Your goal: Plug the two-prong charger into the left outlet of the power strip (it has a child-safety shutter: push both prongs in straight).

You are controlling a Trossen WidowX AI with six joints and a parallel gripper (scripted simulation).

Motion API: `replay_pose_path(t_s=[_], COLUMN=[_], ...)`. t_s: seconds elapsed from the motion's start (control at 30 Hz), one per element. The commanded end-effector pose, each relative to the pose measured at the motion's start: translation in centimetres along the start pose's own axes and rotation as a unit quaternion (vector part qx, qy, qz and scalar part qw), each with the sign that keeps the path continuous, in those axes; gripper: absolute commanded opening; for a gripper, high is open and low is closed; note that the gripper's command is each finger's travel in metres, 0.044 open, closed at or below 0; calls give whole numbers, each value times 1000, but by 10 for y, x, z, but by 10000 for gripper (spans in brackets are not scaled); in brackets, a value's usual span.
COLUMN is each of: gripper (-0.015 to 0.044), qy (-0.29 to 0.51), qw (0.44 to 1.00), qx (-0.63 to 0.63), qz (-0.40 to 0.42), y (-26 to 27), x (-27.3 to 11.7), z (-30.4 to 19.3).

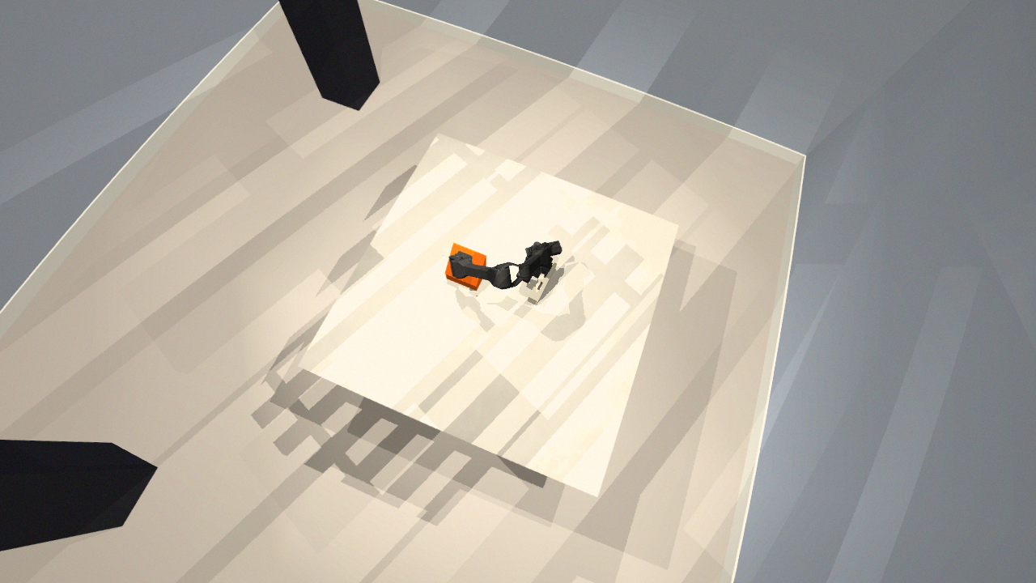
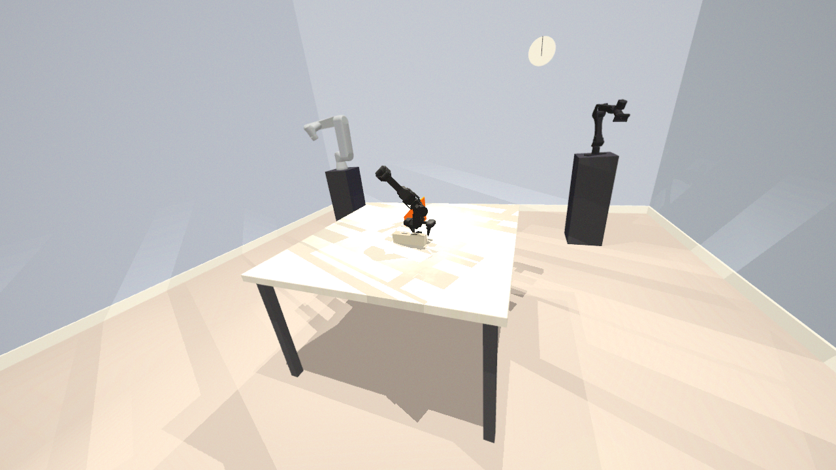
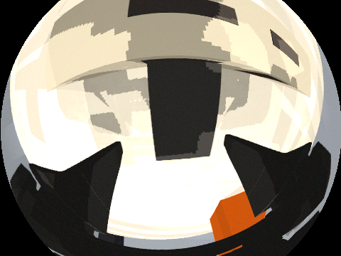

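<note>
The beige power strip (image 1: 537,295) (image 2: 408,239) (image 3: 170,39) lies on the table, with dark openings in its top face in the wrist view. The black charger (image 3: 182,107) shows there as a dark block at the strip's near edge, reaching down between my fingers. Its prongs are hidden, and I cannot tell whether any part of it is in an outlet. My gripper (image 3: 175,144) is wide open, one finger on each side of the charger with a gap on both sides. In the top and exterior views the gripper is low beside the strip, and the charger cannot be made out.
The orange base (image 1: 469,281) (image 3: 231,218) of my arm stands behind the strip in the exterior view. The white table (image 1: 391,325) (image 2: 462,297) carries both. A grey arm (image 2: 345,137) and another black arm (image 2: 597,125) stand on pedestals away from the table.
</note>
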State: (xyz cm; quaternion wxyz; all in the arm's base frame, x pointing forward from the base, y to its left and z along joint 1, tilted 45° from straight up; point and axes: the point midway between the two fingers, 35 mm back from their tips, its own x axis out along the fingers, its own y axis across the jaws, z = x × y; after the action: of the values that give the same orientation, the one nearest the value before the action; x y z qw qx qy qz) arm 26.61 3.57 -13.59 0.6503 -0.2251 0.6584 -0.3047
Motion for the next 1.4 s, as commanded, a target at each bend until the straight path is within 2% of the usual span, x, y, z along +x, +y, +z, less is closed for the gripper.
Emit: replay_pose_path(t_s=[0.0,0.77,0.83,0.97,1.03,1.37], gripper=[440,440,440,440,440,440], qy=[2,3,-34,-228,-290,-297], qw=[1000,1000,999,974,957,955], qx=[1,0,-4,-7,-3,-2], qz=[1,1,-1,1,4,5], y=[0,-1,0,1,0,0], x=[0,3,-5,-56,-76,-78], z=[-8,-36,-29,-18,-18,-18])
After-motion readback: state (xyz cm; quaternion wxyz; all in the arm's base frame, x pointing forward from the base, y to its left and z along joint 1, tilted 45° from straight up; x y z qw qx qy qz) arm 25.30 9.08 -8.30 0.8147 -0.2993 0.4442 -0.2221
